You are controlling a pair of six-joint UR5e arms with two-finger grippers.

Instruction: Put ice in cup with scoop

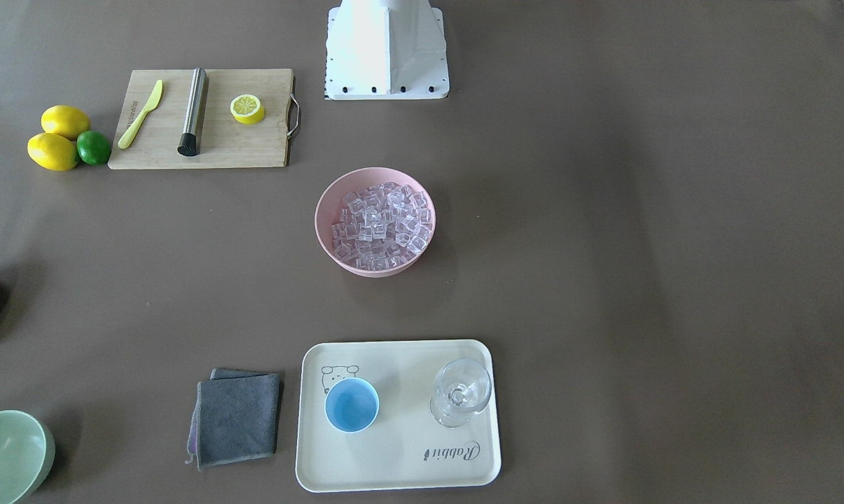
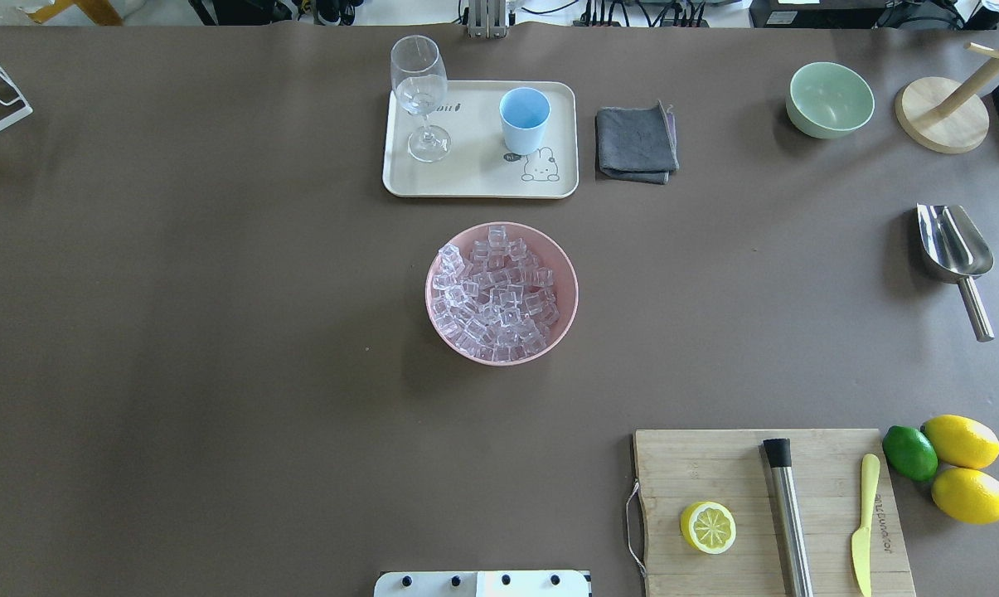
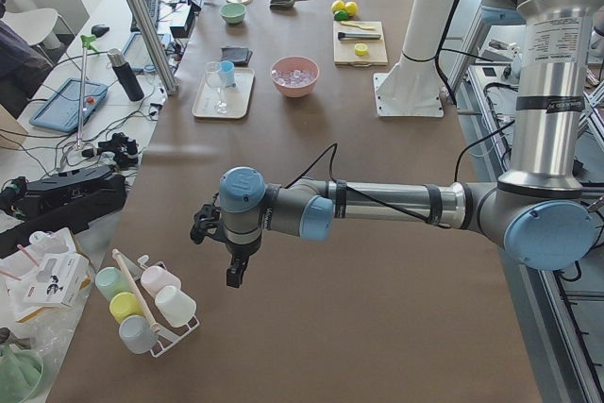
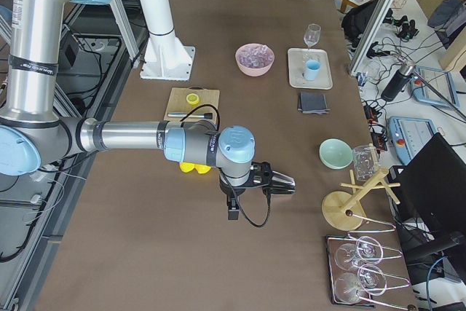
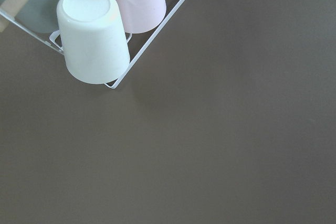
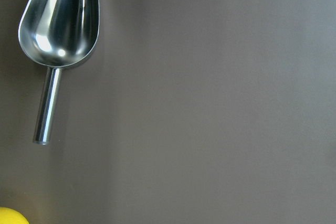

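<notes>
Brown surface held the scoop (image 2: 953, 249); its round handle could roll when pinched. Left end effector (image 3: 200, 226), right end effector (image 4: 282, 180): openness was unclear.

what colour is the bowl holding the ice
The bowl is pink, clearest in the overhead view.

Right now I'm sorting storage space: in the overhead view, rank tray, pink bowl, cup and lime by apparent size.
1. Tray
2. Pink bowl
3. Cup and lime look about alike; I won't rank them.
</notes>
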